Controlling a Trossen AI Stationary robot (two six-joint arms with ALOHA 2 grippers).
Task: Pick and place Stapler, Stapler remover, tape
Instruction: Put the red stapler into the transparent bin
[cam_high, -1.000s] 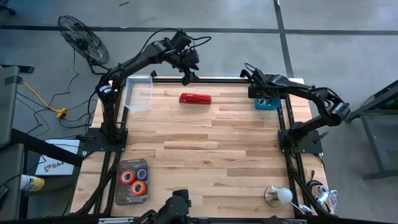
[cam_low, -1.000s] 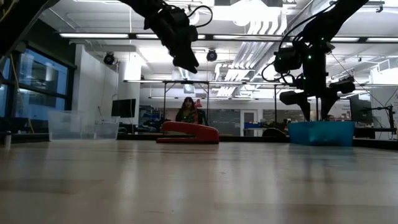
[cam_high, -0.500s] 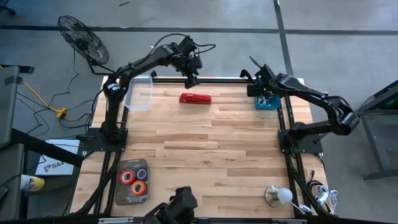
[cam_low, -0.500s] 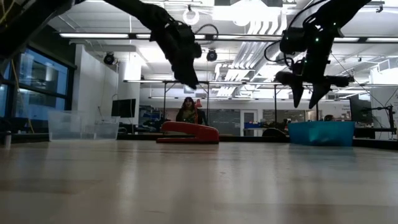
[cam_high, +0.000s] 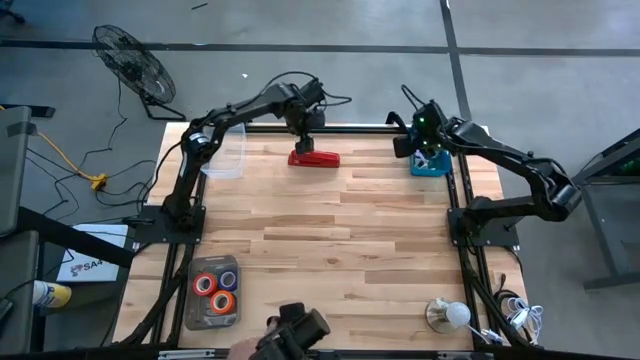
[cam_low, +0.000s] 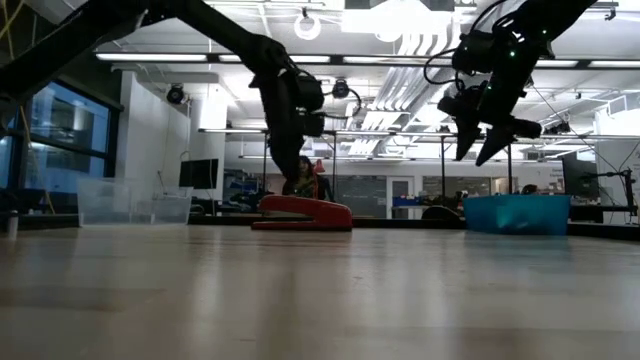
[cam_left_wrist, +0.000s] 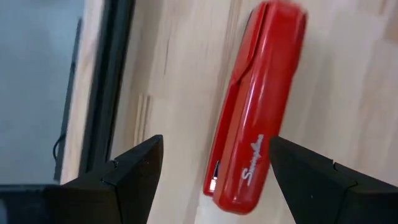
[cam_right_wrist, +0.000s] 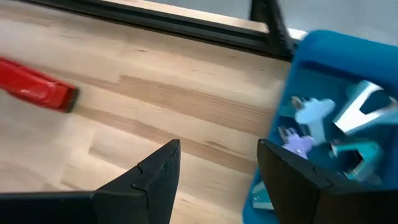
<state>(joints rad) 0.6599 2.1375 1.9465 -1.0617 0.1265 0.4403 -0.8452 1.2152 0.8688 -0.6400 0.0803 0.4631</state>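
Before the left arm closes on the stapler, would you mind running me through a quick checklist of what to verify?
1. Left gripper open: ok.
2. Stapler lying flat on the table: ok.
3. Stapler's end between the fingers: ok in the left wrist view.
4. Fingers low enough to grip: cannot tell.
5. Right gripper clear, raised over the blue bin: ok.
6. Clear bin unobstructed: ok.
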